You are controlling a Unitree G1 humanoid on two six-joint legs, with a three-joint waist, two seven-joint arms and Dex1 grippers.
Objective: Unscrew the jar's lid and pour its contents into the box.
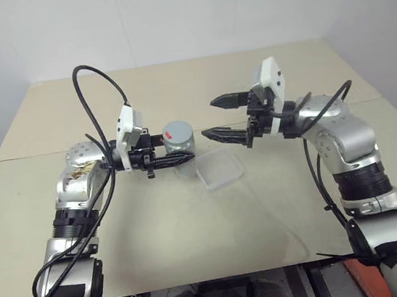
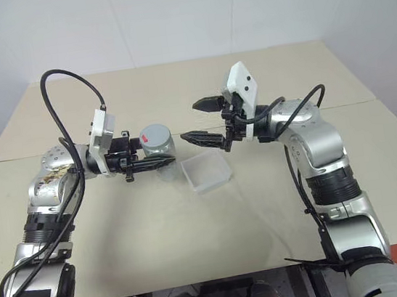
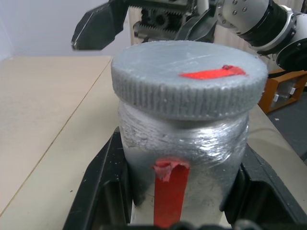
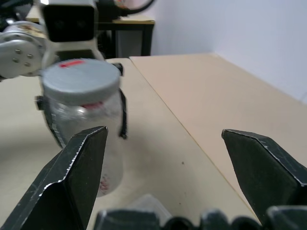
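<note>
My left gripper [image 1: 173, 150] is shut on the jar [image 1: 179, 142], a silvery-grey cylinder with a red stripe [image 3: 169, 191] down its side. It holds the jar upright well above the table. The grey lid [image 3: 189, 84] with its red mark sits on top of the jar. To the jar's right, at lid height, my right gripper [image 1: 209, 118] points at it, open and apart from the lid. The clear box [image 1: 218, 169] lies on the table below and between the grippers. The contents are hidden inside the jar.
A beige table [image 1: 197, 251] made of joined boards runs back to a white wall. An orange stand [image 3: 283, 91] is off the table's right side, and a dark desk [image 4: 129, 28] stands beyond its left side.
</note>
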